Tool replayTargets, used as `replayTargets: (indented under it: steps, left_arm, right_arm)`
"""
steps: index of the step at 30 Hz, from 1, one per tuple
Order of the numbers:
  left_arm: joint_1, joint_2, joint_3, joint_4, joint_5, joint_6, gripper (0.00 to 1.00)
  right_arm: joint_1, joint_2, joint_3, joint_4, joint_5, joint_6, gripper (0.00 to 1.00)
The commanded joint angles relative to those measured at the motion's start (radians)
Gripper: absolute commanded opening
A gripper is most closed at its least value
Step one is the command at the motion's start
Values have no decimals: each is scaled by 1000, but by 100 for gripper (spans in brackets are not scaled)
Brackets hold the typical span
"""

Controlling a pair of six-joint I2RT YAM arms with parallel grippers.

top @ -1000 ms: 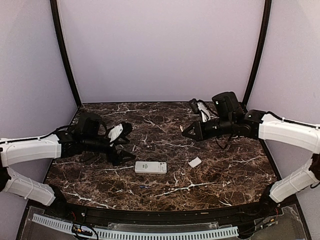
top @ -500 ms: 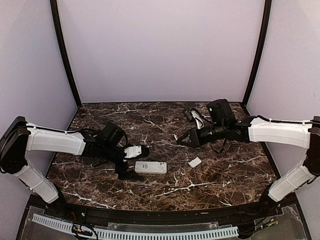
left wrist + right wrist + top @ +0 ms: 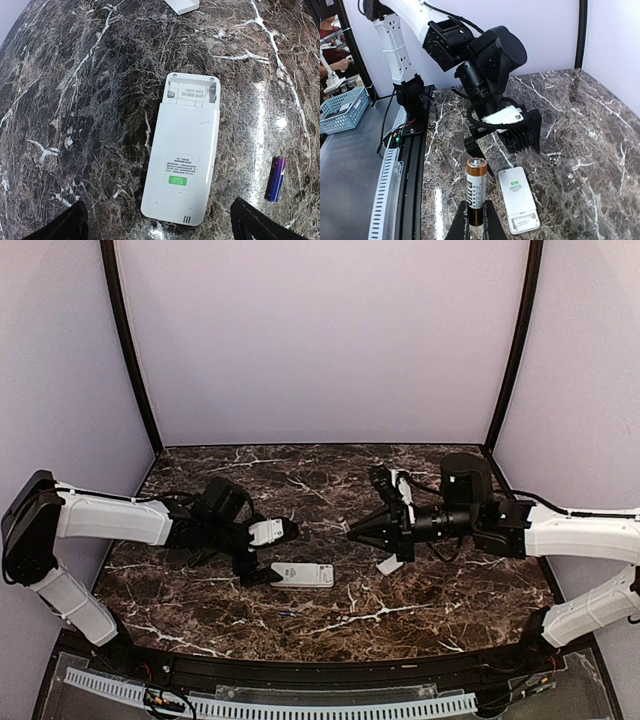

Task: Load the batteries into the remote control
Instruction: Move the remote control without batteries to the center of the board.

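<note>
Remote control (image 3: 182,165) (battery bay (image 3: 192,90) apparently uncovered) lies beneath wide-open left gripper (image 3: 160,222); right gripper (image 3: 476,220) pinches a battery (image 3: 476,187).

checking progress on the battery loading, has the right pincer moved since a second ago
Yes. The right pincer, shut on a battery, has moved toward the near edge and leftward, ending closer to the white cover and the remote control.

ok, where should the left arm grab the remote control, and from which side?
Pinch the remote control across its two long edges near the green label, coming straight down. It lies flat, back up, so only those narrow sides give opposing faces. Keep the fingers off the open battery bay end, and mind the purple battery lying beside one edge.
</note>
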Motion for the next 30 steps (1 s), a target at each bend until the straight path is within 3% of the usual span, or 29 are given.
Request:
replayTargets:
  steps: [1,9,16,21,30]
  left_arm:
    - [10,17,36,-51,38,23,98]
    - [14,47,71,-104,72,26,98]
    - [14,191,203,-216,69,27,97]
    - [8,208,220,-260,105,62,96]
    - [-70,255,211,-234,-17,60,90]
  right_arm:
    - [5,4,16,29,-29,-184,0]
    - [12,-7,32,7,-32,-270,0]
    - [5,24,62,-30,-26,-244,0]
    - [-1,46,65,-50,-50,-218,0]
    - [-4,47,47,-16,-50,-158,0]
